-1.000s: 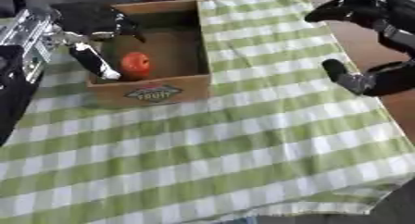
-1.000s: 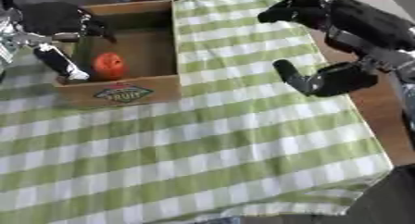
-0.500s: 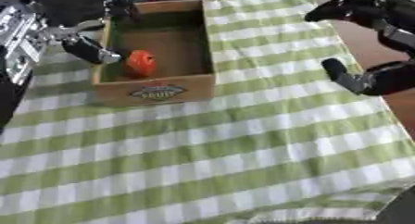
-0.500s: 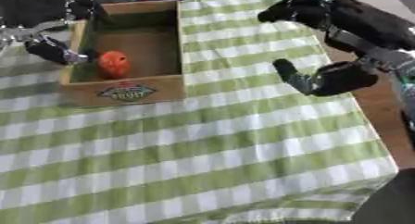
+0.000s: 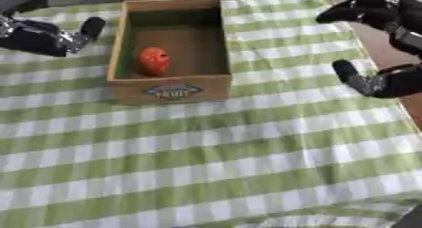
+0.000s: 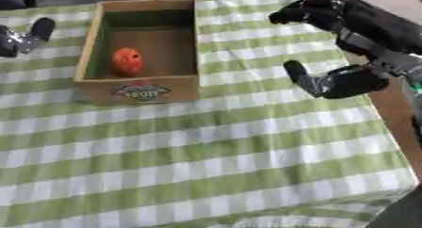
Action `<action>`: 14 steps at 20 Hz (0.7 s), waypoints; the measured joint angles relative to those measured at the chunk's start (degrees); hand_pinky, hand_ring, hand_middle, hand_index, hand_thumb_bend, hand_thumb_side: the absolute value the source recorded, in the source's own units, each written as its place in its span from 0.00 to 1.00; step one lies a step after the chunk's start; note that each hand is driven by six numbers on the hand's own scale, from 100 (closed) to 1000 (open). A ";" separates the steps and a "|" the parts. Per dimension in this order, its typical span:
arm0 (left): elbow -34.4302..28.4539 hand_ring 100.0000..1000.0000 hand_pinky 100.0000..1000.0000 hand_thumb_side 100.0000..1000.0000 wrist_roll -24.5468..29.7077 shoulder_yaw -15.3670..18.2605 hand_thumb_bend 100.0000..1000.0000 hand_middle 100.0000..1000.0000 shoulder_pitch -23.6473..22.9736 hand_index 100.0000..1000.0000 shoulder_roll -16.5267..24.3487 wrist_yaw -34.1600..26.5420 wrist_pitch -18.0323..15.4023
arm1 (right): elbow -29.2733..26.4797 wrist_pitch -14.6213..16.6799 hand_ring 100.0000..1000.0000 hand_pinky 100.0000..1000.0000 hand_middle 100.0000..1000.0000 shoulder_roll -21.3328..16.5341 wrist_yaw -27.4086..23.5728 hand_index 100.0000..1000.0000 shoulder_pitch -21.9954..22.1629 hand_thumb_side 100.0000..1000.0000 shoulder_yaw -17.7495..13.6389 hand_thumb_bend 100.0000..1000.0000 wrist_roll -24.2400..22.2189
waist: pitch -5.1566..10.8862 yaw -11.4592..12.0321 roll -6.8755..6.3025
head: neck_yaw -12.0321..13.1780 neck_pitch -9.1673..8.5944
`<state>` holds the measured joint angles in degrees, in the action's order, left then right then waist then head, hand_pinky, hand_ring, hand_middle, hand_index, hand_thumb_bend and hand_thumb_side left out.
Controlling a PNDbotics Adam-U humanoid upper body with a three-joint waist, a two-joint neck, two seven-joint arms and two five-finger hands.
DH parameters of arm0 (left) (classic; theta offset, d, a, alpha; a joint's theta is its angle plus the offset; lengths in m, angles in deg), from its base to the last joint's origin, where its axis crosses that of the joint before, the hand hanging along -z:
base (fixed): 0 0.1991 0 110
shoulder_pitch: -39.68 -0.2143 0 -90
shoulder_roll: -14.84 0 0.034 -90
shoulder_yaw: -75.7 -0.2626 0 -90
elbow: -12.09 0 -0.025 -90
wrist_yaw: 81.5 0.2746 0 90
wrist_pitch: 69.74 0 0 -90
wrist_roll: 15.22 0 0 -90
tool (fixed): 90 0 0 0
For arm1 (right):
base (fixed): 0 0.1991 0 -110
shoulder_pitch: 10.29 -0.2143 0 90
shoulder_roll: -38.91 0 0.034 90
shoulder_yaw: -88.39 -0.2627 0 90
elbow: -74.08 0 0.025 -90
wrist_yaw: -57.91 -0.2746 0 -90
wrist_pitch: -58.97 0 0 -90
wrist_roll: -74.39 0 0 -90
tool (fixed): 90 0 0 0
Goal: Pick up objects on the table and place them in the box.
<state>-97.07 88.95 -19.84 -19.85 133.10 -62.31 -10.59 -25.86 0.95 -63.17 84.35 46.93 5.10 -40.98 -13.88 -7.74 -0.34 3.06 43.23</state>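
The orange fruit [image 5: 153,60] lies inside the box [image 5: 170,91], so that pick looks done. My left hand [image 5: 45,36] is just beside the box's left wall, holding nothing; fingers I cannot tell. My right hand [image 6: 346,43] hangs wide open and empty over the cloth's [image 5: 247,156] right edge, prob. waiting.

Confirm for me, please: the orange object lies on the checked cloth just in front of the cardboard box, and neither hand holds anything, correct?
Not quite. The orange object lies inside the cardboard box, as the left eye view shows. Neither the left hand nor the right hand holds anything.
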 measured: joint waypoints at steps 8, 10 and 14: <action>-3.95 0.64 0.66 0.17 2.24 2.43 0.00 0.64 -6.50 0.82 -3.11 -4.67 3.67 | 0.01 -0.30 0.80 0.77 0.80 0.01 0.40 0.96 0.32 0.46 -0.74 0.00 0.68 | -0.76 2.21 0.89 | 1.13 0.15; -4.27 0.64 0.66 0.17 3.51 2.69 0.00 0.65 -9.07 0.83 -4.93 -4.47 3.45 | 0.01 -0.30 0.80 0.77 0.80 0.01 0.64 0.96 0.57 0.46 -0.77 0.00 0.76 | -0.76 2.35 0.60 | 1.16 0.34; -4.35 0.64 0.66 0.17 6.06 3.39 0.00 0.65 -13.79 0.83 -7.45 -3.19 1.49 | 0.01 -0.31 0.80 0.77 0.80 0.01 0.75 0.96 0.57 0.45 -0.79 0.00 0.82 | -0.56 2.28 0.56 | 1.16 0.57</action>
